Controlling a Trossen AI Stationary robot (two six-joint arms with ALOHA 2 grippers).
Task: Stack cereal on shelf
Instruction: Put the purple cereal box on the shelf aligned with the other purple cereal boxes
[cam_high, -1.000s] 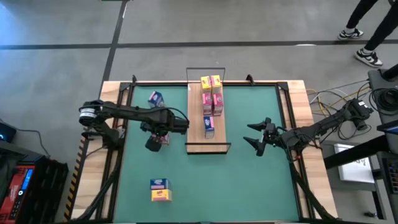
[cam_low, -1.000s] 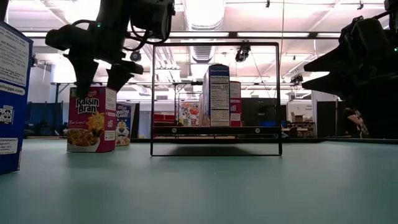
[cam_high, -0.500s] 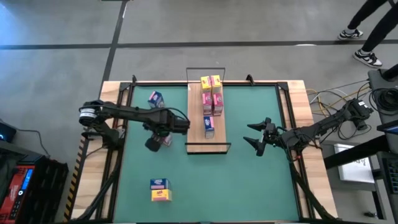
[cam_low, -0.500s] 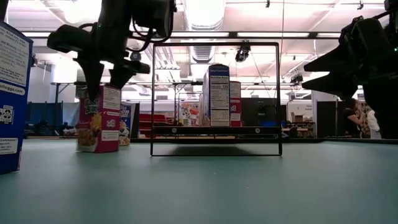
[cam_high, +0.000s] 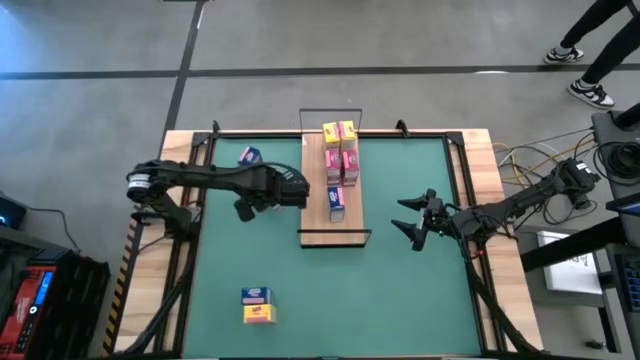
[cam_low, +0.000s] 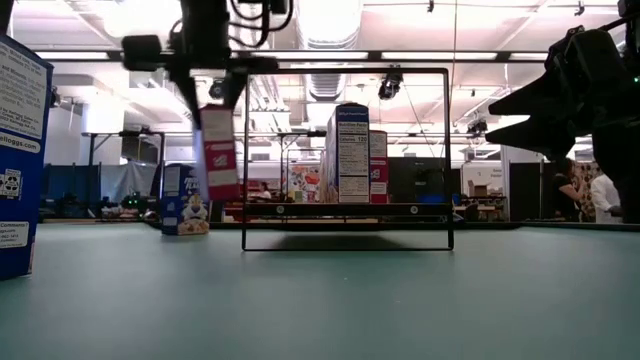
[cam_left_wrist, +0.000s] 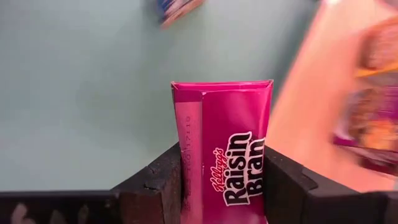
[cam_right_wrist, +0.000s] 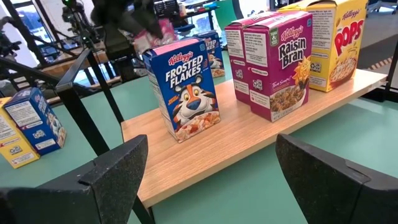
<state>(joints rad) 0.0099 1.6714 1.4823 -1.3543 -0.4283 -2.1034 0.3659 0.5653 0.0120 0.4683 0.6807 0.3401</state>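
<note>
I have the green counter (cam_high: 400, 290) under both arms, with the shelf (cam_high: 318, 232) lying down its middle and carrying a row of cereal boxes: yellow Pops (cam_right_wrist: 336, 43), pink Raisin Bran (cam_right_wrist: 280, 62), blue Frosted Flakes (cam_right_wrist: 186, 87). My left gripper (cam_left_wrist: 221, 180) sits just beside the shelf's left edge, fingers (cam_left_wrist: 158, 180) clenched on a pink Raisin Bran box (cam_left_wrist: 227, 155) lifted clear of the counter. My right gripper (cam_high: 412, 216) waits right of the shelf, fingers spread, grasping nothing. Loose boxes (cam_high: 258, 305) lie near the front
</note>
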